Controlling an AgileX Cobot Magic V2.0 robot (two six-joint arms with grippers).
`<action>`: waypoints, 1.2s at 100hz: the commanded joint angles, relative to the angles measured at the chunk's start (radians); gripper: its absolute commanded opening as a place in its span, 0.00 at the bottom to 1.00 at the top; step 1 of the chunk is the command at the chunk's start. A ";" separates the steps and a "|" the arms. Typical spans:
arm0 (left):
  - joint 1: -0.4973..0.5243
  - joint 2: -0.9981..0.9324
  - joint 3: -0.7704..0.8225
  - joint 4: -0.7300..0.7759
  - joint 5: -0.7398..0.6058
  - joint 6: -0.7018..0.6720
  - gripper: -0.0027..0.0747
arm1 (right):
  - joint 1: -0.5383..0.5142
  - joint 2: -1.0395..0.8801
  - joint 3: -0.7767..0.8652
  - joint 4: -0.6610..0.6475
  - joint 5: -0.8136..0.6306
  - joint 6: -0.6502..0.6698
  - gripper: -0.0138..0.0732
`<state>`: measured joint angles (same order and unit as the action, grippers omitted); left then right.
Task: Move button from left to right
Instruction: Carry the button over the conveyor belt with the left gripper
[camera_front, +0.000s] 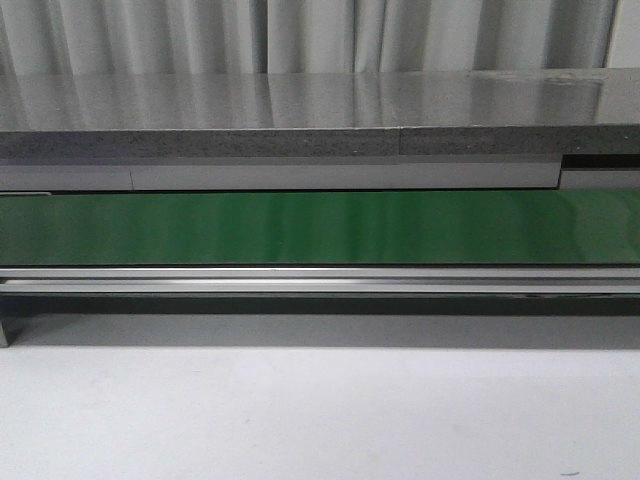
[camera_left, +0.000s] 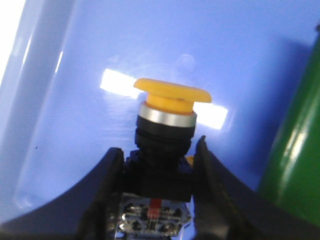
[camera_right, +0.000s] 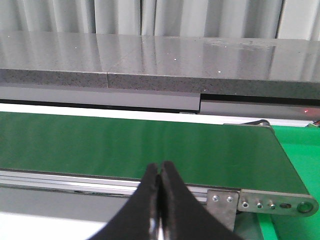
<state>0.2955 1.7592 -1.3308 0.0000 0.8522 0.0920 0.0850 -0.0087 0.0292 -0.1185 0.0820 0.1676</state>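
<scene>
left gripper (camera_left: 159, 172) squeezes the button (camera_left: 167, 125) over a blue tray (camera_left: 100, 45) (only left wrist view shows it) | right gripper (camera_right: 160, 172) pressed together, holding nothing | front view: just green belt (camera_front: 320, 228)

The button's (camera_left: 164, 130) lower body is cut off by the left wrist picture's edge, and the green belt (camera_front: 320, 227) runs past both sides of the front picture.

A long green conveyor belt (camera_front: 320, 227) ran level across the whole width, edged below by a silver metal rail (camera_front: 320, 279). Behind it stood a grey speckled stone-like bench (camera_front: 300, 110) with a glossy top, backed by pale pleated curtains (camera_front: 300, 35). A plain white surface (camera_front: 320, 415) filled the foreground.
</scene>
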 joint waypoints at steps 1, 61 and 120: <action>-0.004 -0.096 -0.034 -0.087 0.007 0.059 0.04 | -0.001 -0.017 0.001 -0.013 -0.082 0.000 0.08; -0.166 -0.068 -0.025 -0.224 0.032 0.131 0.04 | -0.001 -0.017 0.001 -0.013 -0.082 0.000 0.08; -0.190 -0.074 -0.023 -0.247 0.027 0.132 0.84 | -0.001 -0.017 0.001 -0.013 -0.082 0.000 0.08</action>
<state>0.1115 1.7544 -1.3286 -0.2226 0.9042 0.2232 0.0850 -0.0087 0.0292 -0.1185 0.0820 0.1676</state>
